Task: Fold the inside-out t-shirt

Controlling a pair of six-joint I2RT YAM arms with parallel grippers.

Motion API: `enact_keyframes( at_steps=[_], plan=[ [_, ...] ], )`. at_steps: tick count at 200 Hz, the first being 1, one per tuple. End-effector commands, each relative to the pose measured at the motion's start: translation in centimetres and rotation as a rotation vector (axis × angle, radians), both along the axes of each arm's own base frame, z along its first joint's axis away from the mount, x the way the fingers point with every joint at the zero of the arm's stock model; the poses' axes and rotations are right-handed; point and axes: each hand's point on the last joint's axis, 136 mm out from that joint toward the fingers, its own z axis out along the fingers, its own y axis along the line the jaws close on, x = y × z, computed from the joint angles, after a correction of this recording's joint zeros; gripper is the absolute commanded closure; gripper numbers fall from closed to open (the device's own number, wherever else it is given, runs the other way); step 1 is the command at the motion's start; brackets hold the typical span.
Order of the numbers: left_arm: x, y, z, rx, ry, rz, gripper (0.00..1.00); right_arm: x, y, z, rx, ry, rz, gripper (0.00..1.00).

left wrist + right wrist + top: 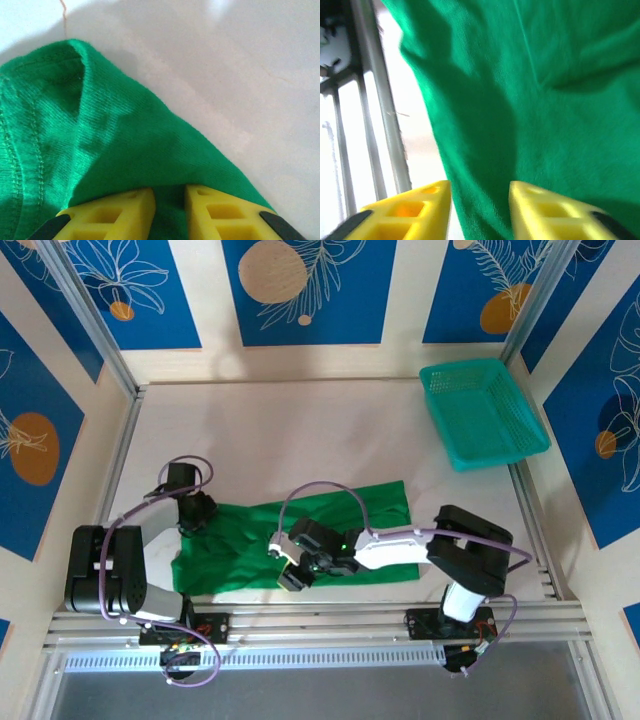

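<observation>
The inside-out t-shirt [240, 540] lies flat near the table's front edge as a long green band running left to right. My left gripper [197, 512] sits at the band's far left corner. In the left wrist view its yellow fingers [120, 210] are shut on a fold of the green cloth [125, 135], which rises over them in a peak. My right gripper [287, 565] is over the shirt's near edge, around the middle. In the right wrist view it [480, 202] stands open, and the shirt's edge [470, 150] runs between its fingertips, which do not press it.
A teal mesh basket [485, 415] stands at the back right corner. The metal rail [320, 625] of the table's front edge runs just in front of the right gripper, with its bars [385, 125] in the right wrist view. Bare pale tabletop [300, 440] lies beyond the shirt.
</observation>
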Motion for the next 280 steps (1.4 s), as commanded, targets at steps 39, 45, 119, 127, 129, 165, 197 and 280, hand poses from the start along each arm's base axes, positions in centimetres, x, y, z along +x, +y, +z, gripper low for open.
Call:
enact_keyframes(
  at_steps=[39, 45, 119, 127, 129, 165, 197, 280],
  plan=[
    [-3.7, 0.9, -2.8, 0.022, 0.143, 0.028, 0.72, 8.8, 10.0, 7.9, 0.246, -0.130, -0.040, 0.47],
    [-3.8, 0.9, -2.9, 0.025, 0.147, 0.027, 0.72, 9.0, 11.1, 7.3, 0.257, -0.122, -0.034, 0.45],
    [-4.3, 0.8, -3.0, 0.021, 0.157, 0.010, 0.71, 9.6, 15.6, -0.4, 0.133, -0.036, 0.011, 0.60],
    [-4.2, 0.8, -3.0, 0.018, 0.150, 0.011, 0.71, 8.7, 15.4, 0.4, 0.150, -0.025, 0.052, 0.76],
    [-4.1, 0.8, -2.9, 0.017, 0.147, 0.010, 0.71, 8.5, 15.4, 0.7, 0.157, -0.026, 0.061, 0.78],
    [-3.9, 0.8, -3.1, 0.014, 0.152, 0.004, 0.71, 3.5, 12.9, 4.2, 0.215, -0.018, 0.200, 0.99],
    [-3.7, 1.2, -3.2, 0.021, 0.153, 0.008, 0.71, -2.8, 11.2, 0.7, 0.166, 0.062, 0.265, 0.69],
    [-2.9, 4.3, -1.8, 0.060, 0.158, 0.067, 0.69, 2.5, -0.8, 5.6, 0.089, -0.208, -0.345, 0.35]
  ],
)
